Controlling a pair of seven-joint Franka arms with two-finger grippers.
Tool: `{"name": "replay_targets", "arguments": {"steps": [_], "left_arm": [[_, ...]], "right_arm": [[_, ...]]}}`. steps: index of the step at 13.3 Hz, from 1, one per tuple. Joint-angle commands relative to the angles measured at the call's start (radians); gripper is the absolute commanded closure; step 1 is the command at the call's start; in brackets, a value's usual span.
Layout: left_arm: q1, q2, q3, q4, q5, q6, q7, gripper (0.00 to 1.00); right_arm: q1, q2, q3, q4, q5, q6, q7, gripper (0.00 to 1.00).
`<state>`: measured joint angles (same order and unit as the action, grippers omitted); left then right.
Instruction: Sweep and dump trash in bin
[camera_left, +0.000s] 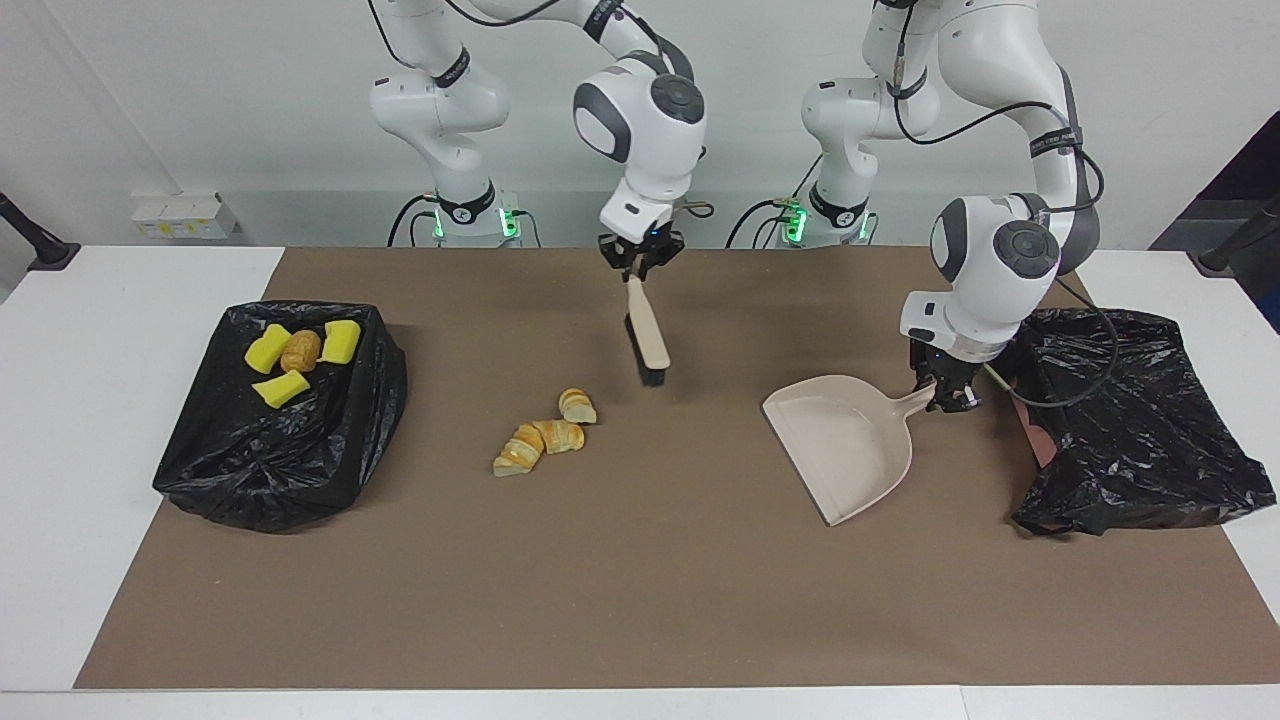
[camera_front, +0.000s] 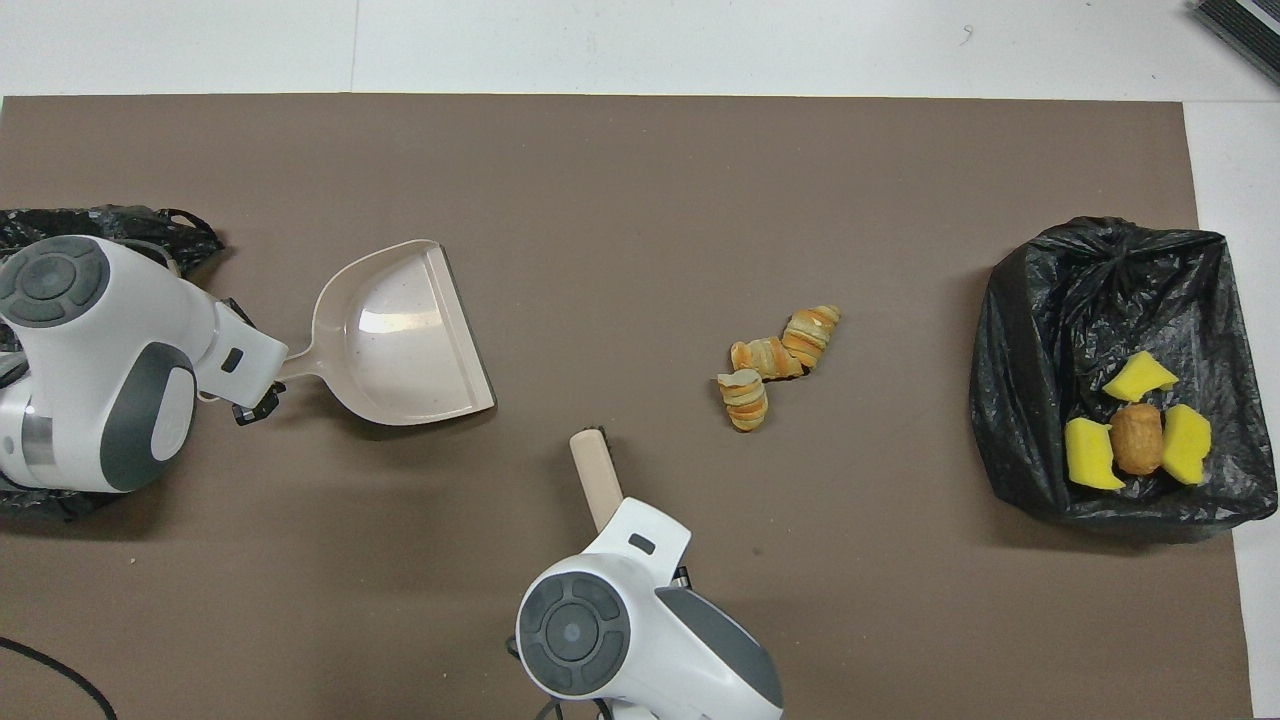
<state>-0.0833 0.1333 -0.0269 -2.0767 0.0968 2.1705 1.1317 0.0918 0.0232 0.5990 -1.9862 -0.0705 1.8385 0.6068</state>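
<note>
Several golden-striped bread pieces of trash (camera_left: 540, 436) (camera_front: 775, 365) lie in a clump on the brown mat. My right gripper (camera_left: 640, 264) is shut on the handle of the beige brush (camera_left: 648, 338) (camera_front: 596, 478), which hangs bristles-down over the mat beside the bread. My left gripper (camera_left: 946, 394) (camera_front: 256, 388) is shut on the handle of the beige dustpan (camera_left: 840, 446) (camera_front: 400, 340), low over the mat, its mouth toward the bread. The black-bagged bin (camera_left: 280, 460) (camera_front: 1030, 380) at the right arm's end holds three yellow wedges (camera_left: 340, 341) (camera_front: 1088, 455) and a brown lump (camera_left: 300, 350) (camera_front: 1138, 438).
A second crumpled black bag (camera_left: 1140, 430) (camera_front: 110, 225) lies at the left arm's end of the table, beside the left wrist. The brown mat (camera_left: 650, 590) (camera_front: 640, 200) covers most of the white table (camera_left: 90, 420).
</note>
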Motion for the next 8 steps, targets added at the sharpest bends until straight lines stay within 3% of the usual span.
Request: {"name": "replay_targets", "arguments": {"steps": [1,4,6,8], "left_arm": [[-0.073,-0.023,0.010,-0.031,0.017,0.032,-0.073,1.00],[-0.163,-0.027,0.010,-0.029,0.017,0.023,-0.194,1.00],[-0.234,-0.034,0.012,-0.029,0.017,0.006,-0.257,1.00],[-0.330,-0.017,0.013,-0.013,0.038,-0.038,-0.349,1.00]], "right_arm": [[-0.012,0.015,-0.089,0.010,-0.044,-0.011,-0.065,1.00],[-0.046,0.033,-0.177,0.000,-0.156,0.008,-0.198,1.00],[-0.056,0.070,-0.278,-0.003,-0.192,0.025,-0.267,1.00],[-0.060,0.108,-0.298,-0.009,-0.267,0.025,-0.309,1.00]]}}
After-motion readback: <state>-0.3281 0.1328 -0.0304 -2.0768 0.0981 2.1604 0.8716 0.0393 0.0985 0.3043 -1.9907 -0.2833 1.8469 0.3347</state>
